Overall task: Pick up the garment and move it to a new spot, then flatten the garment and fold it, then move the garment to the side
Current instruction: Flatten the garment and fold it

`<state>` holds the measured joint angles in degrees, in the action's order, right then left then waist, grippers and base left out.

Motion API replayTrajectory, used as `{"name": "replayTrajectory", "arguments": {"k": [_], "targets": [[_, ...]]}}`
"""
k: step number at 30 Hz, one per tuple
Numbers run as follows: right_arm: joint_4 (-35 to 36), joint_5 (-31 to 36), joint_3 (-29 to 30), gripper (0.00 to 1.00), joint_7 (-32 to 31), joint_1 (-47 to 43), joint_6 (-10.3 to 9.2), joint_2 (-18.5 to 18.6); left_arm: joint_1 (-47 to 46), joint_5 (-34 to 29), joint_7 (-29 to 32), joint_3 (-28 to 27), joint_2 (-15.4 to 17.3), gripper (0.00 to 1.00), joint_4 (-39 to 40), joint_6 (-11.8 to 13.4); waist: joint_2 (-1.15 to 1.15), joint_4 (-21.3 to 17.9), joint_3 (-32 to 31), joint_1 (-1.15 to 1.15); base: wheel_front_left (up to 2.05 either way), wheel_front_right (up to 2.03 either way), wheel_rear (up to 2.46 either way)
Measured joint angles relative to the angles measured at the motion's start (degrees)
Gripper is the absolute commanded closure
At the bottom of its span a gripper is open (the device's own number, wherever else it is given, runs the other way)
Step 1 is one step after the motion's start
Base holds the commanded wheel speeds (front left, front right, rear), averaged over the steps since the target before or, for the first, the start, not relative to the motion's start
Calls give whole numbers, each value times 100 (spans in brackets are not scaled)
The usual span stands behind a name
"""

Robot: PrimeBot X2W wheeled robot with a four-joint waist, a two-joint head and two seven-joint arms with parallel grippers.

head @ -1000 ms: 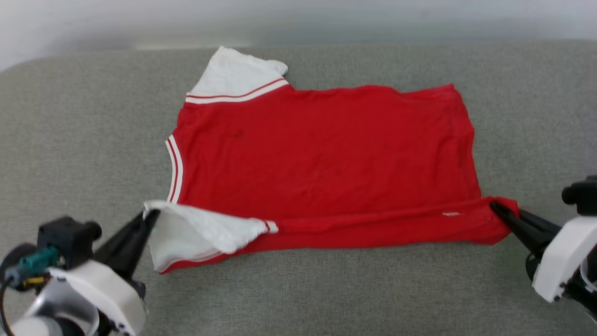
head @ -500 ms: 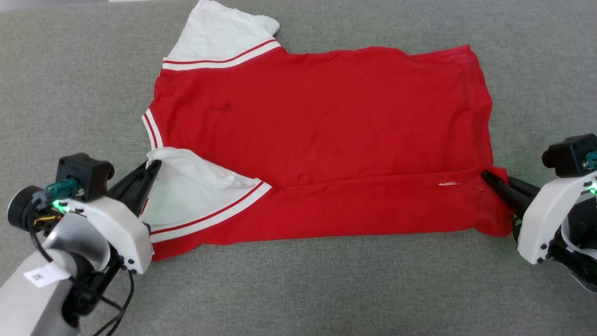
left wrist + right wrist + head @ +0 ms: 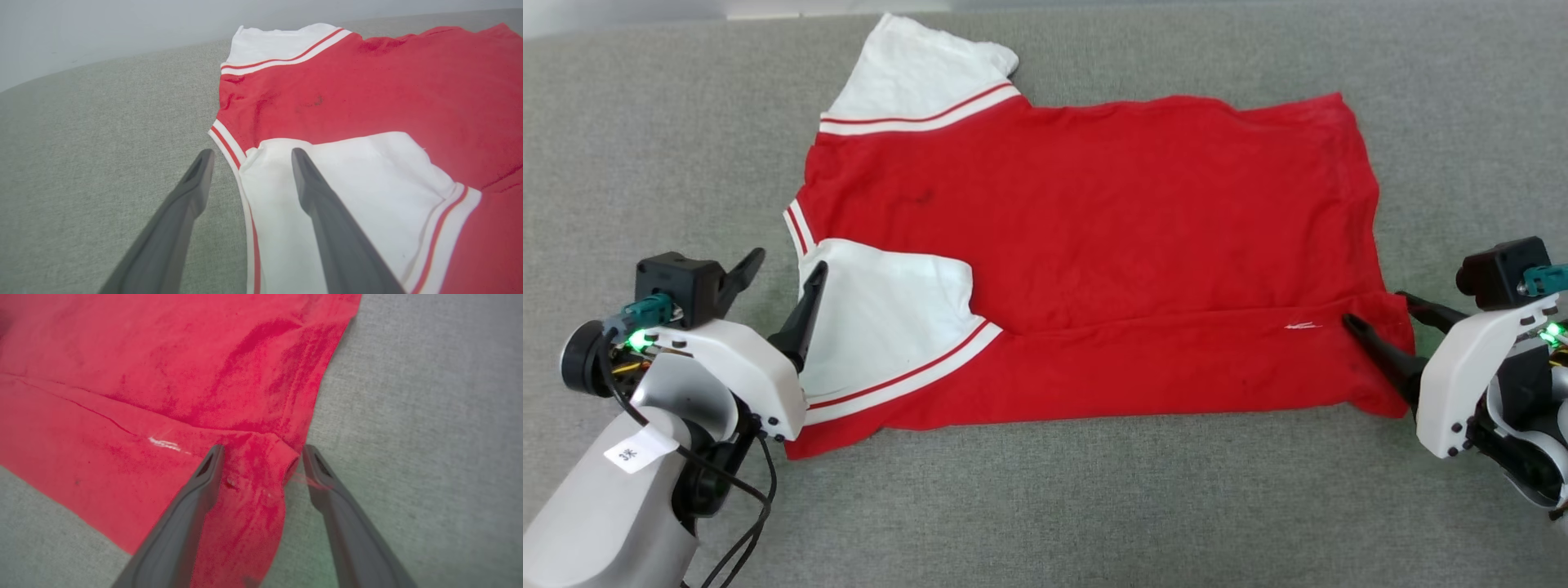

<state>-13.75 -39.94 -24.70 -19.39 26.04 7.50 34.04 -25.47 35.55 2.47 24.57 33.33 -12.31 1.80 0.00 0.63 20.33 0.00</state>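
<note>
Since the shirt lies flat on the grey surface with its long axis running from one gripper to the other, each arm is nearest its own end. The left gripper sits low and angled inward, fingers spread wide. The edge of the folded sleeve lies between them, one finger over cloth, one over bare surface. The right gripper is likewise parted, straddling the folded hem corner and gripping nothing. The shirt's unfolded part lies ahead of both.
</note>
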Motion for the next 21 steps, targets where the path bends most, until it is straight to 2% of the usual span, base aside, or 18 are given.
{"name": "replayTrajectory", "arguments": {"k": [6,9,18,21], "targets": [[67,444,339,0,-433,-253,0,-53,348,141,170,-126,11,0,183,399,0,-13,-323,0,0,0,0],[133,777,744,0,-780,-437,0,-214,664,265,346,-285,64,0,477,730,0,-33,-472,0,0,0,0],[1044,1449,2083,0,-2268,-1307,0,-1183,1792,459,1226,-363,521,0,1685,1468,0,-106,-669,-1,0,0,0],[1510,1536,2386,0,-2659,-1589,0,-1536,2093,593,1462,-389,544,0,2014,1697,0,-120,-672,-1,0,0,0]]}}
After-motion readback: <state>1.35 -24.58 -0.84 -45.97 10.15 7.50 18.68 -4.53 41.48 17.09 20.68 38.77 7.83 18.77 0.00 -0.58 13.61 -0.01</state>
